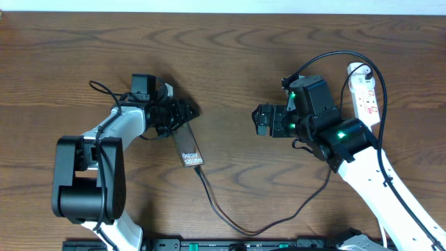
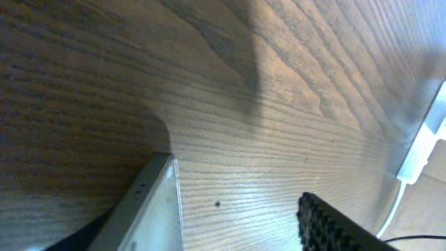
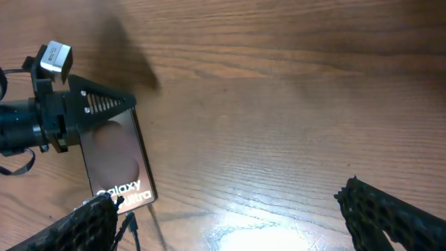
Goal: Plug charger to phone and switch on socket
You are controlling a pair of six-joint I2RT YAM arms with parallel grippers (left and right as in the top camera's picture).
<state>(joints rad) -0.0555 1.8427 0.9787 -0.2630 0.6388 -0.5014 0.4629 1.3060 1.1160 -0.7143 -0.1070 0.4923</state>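
Lying diagonally, phone [image 1: 187, 141], lettered end meeting charger [image 1: 230, 223], left end effector [image 1: 187, 111] at other end, right end effector [image 1: 259, 120] apart.

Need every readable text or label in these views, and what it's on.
"Galaxy": pale lettering on the phone, at its cable end.
"Ultra": second line below it on the phone. The start of that line is covered in the right wrist view and too small to read overhead.
Red markings on the socket: too small to read.
Nothing else legible.
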